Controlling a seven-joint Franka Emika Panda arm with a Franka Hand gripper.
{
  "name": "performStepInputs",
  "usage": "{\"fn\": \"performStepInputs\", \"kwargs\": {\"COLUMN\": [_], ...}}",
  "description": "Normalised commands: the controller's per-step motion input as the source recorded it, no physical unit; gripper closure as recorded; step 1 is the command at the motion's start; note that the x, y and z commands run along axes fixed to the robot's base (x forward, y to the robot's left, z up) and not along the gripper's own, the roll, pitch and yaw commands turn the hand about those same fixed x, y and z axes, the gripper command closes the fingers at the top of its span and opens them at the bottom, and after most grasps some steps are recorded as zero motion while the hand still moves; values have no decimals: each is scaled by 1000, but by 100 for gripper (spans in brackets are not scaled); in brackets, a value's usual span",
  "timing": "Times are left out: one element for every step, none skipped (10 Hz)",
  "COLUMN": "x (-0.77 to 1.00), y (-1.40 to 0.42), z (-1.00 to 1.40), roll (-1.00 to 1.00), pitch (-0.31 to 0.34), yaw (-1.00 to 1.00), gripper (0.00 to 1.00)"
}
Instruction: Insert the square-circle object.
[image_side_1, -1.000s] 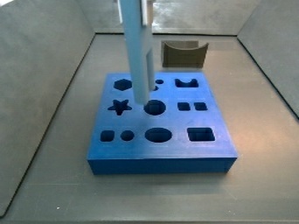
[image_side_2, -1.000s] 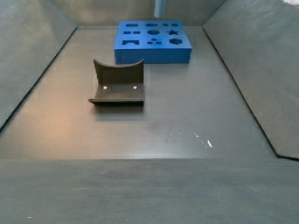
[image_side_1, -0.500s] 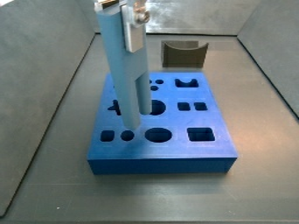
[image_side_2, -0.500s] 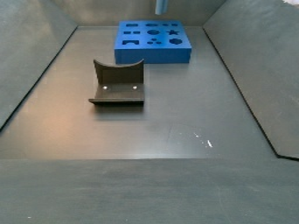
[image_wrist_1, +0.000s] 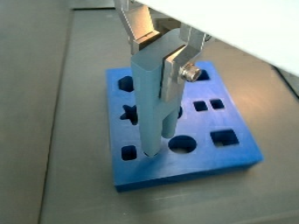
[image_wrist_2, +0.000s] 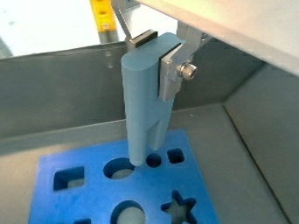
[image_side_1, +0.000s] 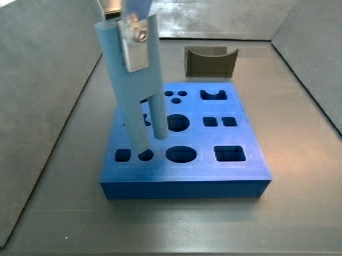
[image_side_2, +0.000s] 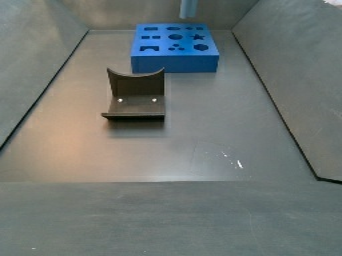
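The square-circle object (image_side_1: 130, 90) is a tall pale-blue peg, hanging upright in my gripper (image_side_1: 124, 38). The gripper is shut on the peg's upper end, as both wrist views show (image_wrist_1: 162, 48) (image_wrist_2: 156, 52). The peg's lower end hangs over the left part of the dark blue board (image_side_1: 201, 165), close to its shaped holes. In a wrist view the peg (image_wrist_2: 147, 105) ends between a round hole and a small square hole of the board (image_wrist_2: 82, 188). I cannot tell whether it touches the board. In a side view only the peg's lower end (image_side_2: 189, 8) shows above the board (image_side_2: 175, 60).
A dark olive U-shaped block (image_side_1: 210, 62) stands behind the board, also seen lying mid-floor in a side view (image_side_2: 135, 96). Grey walls (image_side_1: 60, 90) enclose the floor on the sides and back.
The gripper with the peg has moved left across the board and a little lower. The board and the olive block have not moved.
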Motion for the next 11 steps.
{"fn": "performStepInputs", "kwargs": {"x": [-109, -111, -111, -117, -114, -111, -114, -80, 60, 0, 40], "y": [-51, -49, -49, -43, -29, -23, -23, -26, -43, 0, 0], "z": [-63, -57, -57, -63, -66, -66, -66, -77, 0, 0, -257], "roll": [180, 186, 186, 189, 183, 180, 180, 189, 51, 10, 246], "pitch": [60, 60, 60, 66, 67, 69, 67, 34, 0, 0, 10], "yaw": [-980, -977, -977, -974, -971, -977, -977, -960, -157, 0, 0], "gripper": [100, 100, 100, 100, 100, 100, 100, 100, 100, 100, 100]}}
